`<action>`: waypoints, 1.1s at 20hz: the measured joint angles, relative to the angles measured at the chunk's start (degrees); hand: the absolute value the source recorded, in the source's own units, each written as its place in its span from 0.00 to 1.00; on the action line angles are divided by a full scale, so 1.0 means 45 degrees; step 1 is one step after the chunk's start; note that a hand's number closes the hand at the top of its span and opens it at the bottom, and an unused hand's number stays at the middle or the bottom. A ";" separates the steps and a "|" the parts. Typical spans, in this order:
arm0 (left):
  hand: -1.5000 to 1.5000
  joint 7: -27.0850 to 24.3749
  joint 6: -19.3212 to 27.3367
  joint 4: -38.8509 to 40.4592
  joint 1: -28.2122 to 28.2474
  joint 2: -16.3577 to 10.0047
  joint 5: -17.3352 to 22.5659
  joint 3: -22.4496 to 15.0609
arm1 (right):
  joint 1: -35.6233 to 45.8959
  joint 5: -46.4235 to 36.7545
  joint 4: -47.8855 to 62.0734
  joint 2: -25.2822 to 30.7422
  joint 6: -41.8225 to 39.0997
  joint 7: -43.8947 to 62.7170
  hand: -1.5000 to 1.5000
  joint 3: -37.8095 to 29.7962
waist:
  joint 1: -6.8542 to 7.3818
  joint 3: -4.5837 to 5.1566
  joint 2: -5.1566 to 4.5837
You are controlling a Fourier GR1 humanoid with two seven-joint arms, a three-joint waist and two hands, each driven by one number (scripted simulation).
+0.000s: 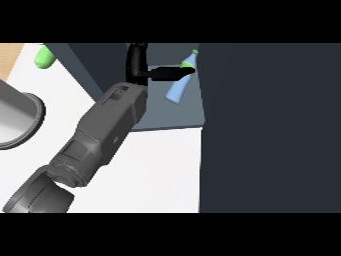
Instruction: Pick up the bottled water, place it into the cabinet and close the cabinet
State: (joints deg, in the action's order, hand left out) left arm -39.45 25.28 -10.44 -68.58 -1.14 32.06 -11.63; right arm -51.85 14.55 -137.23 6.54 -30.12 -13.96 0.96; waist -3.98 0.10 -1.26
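The bottled water (177,88), pale blue with a green cap, leans tilted inside the cabinet on its grey shelf (165,116). My left hand (137,64) is inside the cabinet just left of the bottle, on a forearm that rises from the lower left. Its fingers point up and away, fairly straight, and run out of view at the top. Its thumb (170,73) sticks out to the right, and the tip crosses the bottle. Nothing is enclosed by the hand. The cabinet's dark door (276,125) stands open at the right. My right hand does not show.
A large metal pot (9,118) stands on the white counter (158,170) at the left. A green object (45,57) lies at the upper left, near the cabinet's left wall (92,65).
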 measured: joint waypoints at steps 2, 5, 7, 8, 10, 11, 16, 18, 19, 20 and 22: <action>0.00 -0.0025 -0.0285 -0.0093 0.0051 0.0069 0.0002 0.0066 | -0.0125 0.0017 -0.0030 -0.0065 0.0034 0.0046 0.00 0.0072 | 0.0140 -0.0004 0.0066; 0.00 -0.0166 -0.0582 -0.0428 0.0452 0.0158 -0.0007 0.0002 | -0.0109 0.0024 -0.0020 -0.0122 0.0088 0.0160 0.00 0.0109 | 0.0303 -0.0010 0.0149; 0.00 -0.0005 -0.0547 -0.0812 0.0545 0.0195 0.0037 -0.0066 | 0.0023 0.0032 -0.0050 -0.0233 0.0284 0.0427 0.00 0.0316 | 0.0416 -0.0012 0.0193; 0.00 0.0001 -0.0545 -0.1069 0.0748 0.0206 0.0103 -0.0140 | -0.0010 0.0043 -0.0080 -0.0197 0.0297 0.0487 0.00 0.0297 | 0.0447 -0.0012 0.0218; 0.00 0.0139 -0.0505 -0.1750 0.1232 0.0224 0.0258 -0.0469 | 0.0081 0.0037 -0.0089 -0.0285 0.0423 0.0632 0.00 0.0454 | 0.0506 -0.0014 0.0263; 0.00 0.0262 -0.0540 -0.1967 0.1367 0.0229 0.0221 -0.0499 | 0.0052 0.0040 -0.0081 -0.0283 0.0395 0.0573 0.00 0.0376 | 0.0567 -0.0015 0.0282; 0.00 0.0678 -0.0921 -0.4109 0.2949 0.0245 0.0655 -0.1601 | 0.0293 0.0032 -0.0083 -0.0315 0.0608 0.0824 0.00 0.0422 | 0.0724 -0.0016 0.0350; 0.00 0.0633 -0.1276 -0.4955 0.3744 0.0248 0.0792 -0.1922 | 0.0145 0.0040 -0.0107 -0.0307 0.0604 0.0759 0.00 0.0358 | 0.0778 -0.0015 0.0372; 0.00 0.0717 -0.1319 -0.5431 0.4046 0.0249 0.0938 -0.2165 | 0.0157 0.0018 -0.0128 -0.0394 0.0688 0.0844 0.00 0.0595 | 0.0781 -0.0013 0.0372; 0.00 0.0797 -0.1412 -0.5900 0.4331 0.0249 0.1139 -0.2421 | 0.0161 0.0008 -0.0137 -0.0381 0.0688 0.0870 0.00 0.0665 | 0.0761 -0.0011 0.0370; 0.00 0.0845 -0.1541 -0.6984 0.5157 0.0251 0.1309 -0.2909 | 0.0053 -0.0013 -0.0139 -0.0372 0.0682 0.0826 0.00 0.0689 | 0.0816 -0.0012 0.0392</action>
State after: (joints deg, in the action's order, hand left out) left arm -35.65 18.34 -41.87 -45.37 -0.01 37.95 -24.72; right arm -51.61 14.49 -137.86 4.87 -27.06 -10.24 4.06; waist -0.30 0.05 0.50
